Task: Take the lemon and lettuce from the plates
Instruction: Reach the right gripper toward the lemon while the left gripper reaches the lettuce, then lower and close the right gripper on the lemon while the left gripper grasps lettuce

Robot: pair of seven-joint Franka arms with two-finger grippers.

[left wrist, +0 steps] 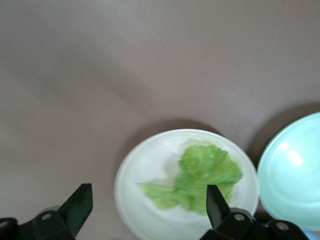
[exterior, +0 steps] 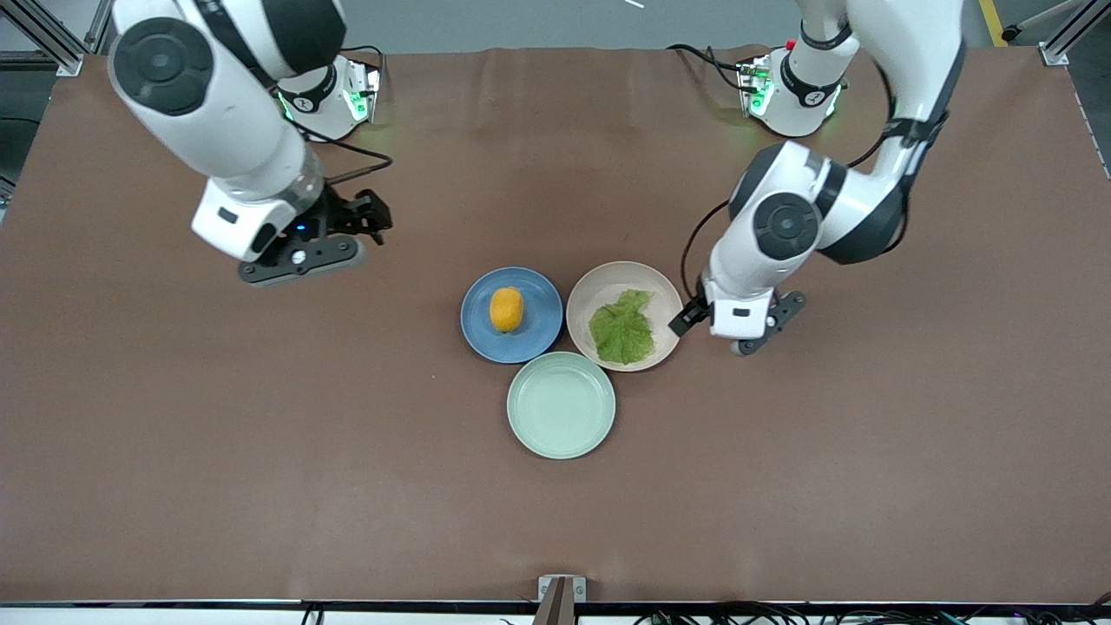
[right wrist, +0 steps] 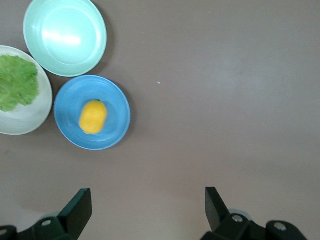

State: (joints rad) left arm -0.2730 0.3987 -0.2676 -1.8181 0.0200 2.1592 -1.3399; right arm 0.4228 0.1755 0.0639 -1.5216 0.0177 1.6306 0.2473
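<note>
Lemon (exterior: 507,310) on blue plate (exterior: 483,336); lettuce (exterior: 622,327) on beige plate (exterior: 588,293), toward left arm's end. Mint plate (exterior: 561,404) nearer the camera, touching both. Left gripper (exterior: 727,334) wide, empty, just beside beige plate's rim. Right gripper (exterior: 334,246) wide, empty, over bare desk (exterior: 260,451), well apart from plates.

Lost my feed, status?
Both grippers open: left by beige plate, right over bare table. Lemon, lettuce untouched. Nothing blocking.
</note>
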